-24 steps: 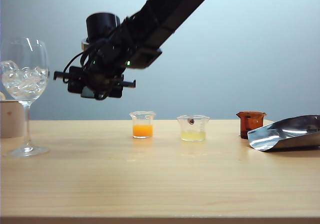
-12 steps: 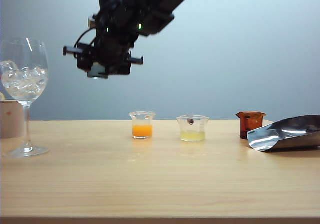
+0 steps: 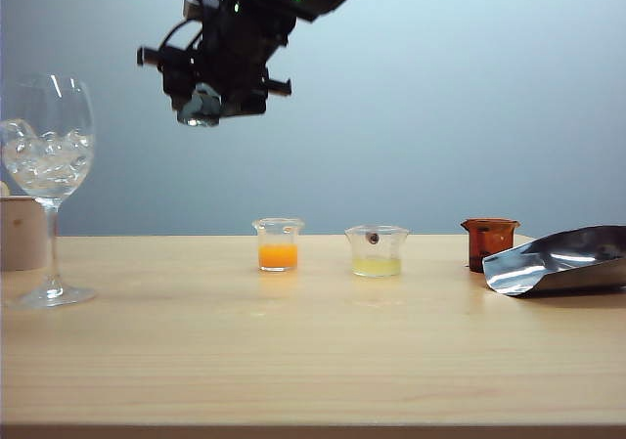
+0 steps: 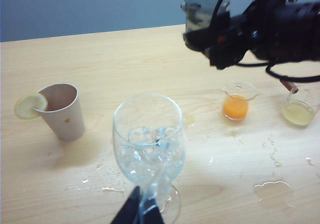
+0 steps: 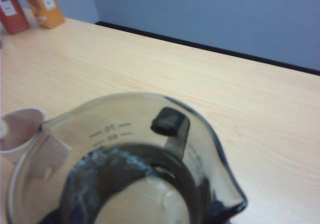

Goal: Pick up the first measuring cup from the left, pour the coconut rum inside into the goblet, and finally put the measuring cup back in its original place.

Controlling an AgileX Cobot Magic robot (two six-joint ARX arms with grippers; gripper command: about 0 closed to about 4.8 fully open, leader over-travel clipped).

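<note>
**A:** We have the small smoky-grey translucent measuring cup [image 4: 202,14] clamped between the right fingers [image 5: 170,124], high in the upper left of the exterior view, well above the light wooden counter [image 3: 313,351] and to the right of the tall clear stemmed goblet [image 3: 49,165] with ice. From the wrist camera the fingers sit outside the cup, half closed against its wall.

**B:** If we tilt this far from the goblet, the clear coconut rum [image 5: 125,194] lands on the counter, which is already wet in the left wrist view.

**A:** Also, the grip spans the whole cup, but a quick swing could let the cup slip or slop.

**B:** And the left fingers [image 4: 140,211] sit shut in front of the goblet's stem at the lower edge there; we risk tipping the glass if we bump its rim.
</note>
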